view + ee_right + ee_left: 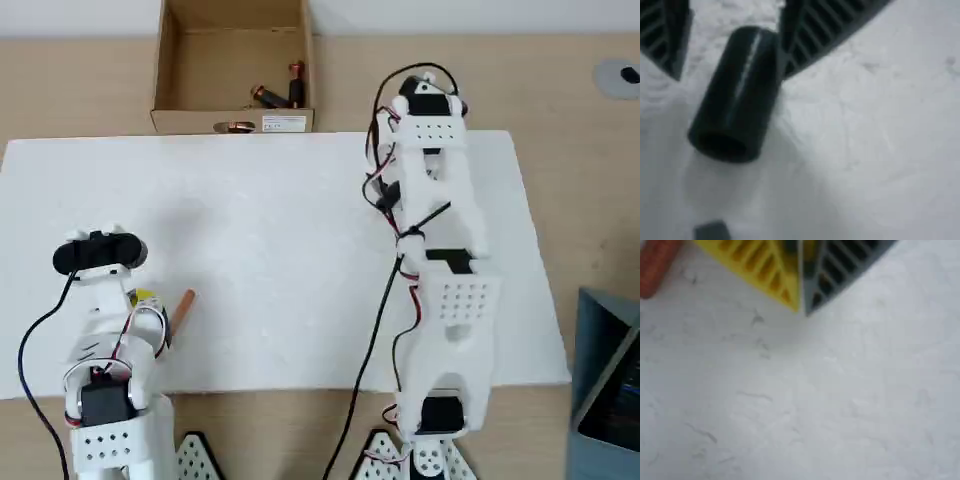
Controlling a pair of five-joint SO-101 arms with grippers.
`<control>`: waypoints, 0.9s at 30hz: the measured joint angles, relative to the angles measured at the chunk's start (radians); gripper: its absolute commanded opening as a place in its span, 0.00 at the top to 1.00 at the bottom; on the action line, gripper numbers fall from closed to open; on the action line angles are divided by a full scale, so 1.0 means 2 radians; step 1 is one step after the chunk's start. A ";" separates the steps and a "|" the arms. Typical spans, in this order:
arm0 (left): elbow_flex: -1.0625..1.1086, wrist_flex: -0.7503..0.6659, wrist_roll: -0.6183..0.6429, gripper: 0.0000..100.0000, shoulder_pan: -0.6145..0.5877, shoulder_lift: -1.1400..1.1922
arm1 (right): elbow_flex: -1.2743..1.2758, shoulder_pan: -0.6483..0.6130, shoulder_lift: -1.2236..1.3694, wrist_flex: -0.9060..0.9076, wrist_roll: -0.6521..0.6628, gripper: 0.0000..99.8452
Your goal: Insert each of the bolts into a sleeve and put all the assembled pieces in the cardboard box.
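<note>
Surface: white foam board (280,250) on a tan wood table (80,90). The board's far edge stops just short of the cardboard box (165,70), which sits on bare wood. Around it: a grey disc (615,76) on the wood, well off to one side of the box, and a dark blue-grey bin (605,380) at the table edge, far from the box. Writing: one white label (285,123) on the box's front wall, print too small to read. Inside the box, in the corner nearest the label, are two assembled pieces (296,88), dark sleeves with copper ends. A copper piece (238,127) sits at the box's front wall just beside the label; can't tell if it's on the rim or outside. Left gripper (802,307): yellow and grey fingers tip to tip with nothing between them, low over the board, well apart from the box. Loose bolt (182,306) lies on the board just beside that gripper, on the side of the board away from the box, not held. Right gripper (730,75): fingers spread, with the black sleeve (735,110) lying on its side on the board between them. One finger is against the sleeve, the other clear of it. Small dark bit (712,231) on the board near the sleeve, can't tell what. Right arm (445,300) runs along the board's side edge toward the box.
</note>
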 measured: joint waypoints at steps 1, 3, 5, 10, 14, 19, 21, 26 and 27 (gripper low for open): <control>0.000 0.000 0.000 1.00 0.000 0.000 | 0.000 0.000 0.005 -0.005 0.000 0.85; 0.000 0.000 0.000 1.00 0.000 0.000 | 0.000 0.000 0.015 -0.015 0.000 0.85; 0.000 0.000 0.000 1.00 0.000 0.000 | -0.001 0.001 0.022 -0.019 0.000 0.85; 0.000 0.000 0.000 1.00 0.000 0.000 | -0.004 0.001 0.031 -0.021 0.000 0.95; 0.000 0.000 0.000 1.00 0.000 0.000 | -0.002 0.004 0.031 -0.021 0.000 0.99; 0.000 0.000 0.000 1.00 0.000 0.000 | -0.020 0.005 0.039 -0.008 0.000 0.99; 0.000 0.000 0.000 1.00 0.000 0.000 | -0.047 0.005 0.046 0.013 0.000 0.99; 0.000 0.000 0.000 1.00 0.000 0.000 | -0.157 -0.001 0.057 0.103 0.003 0.99; 0.000 0.000 0.000 1.00 0.000 0.000 | -0.186 0.001 0.057 0.114 0.011 0.99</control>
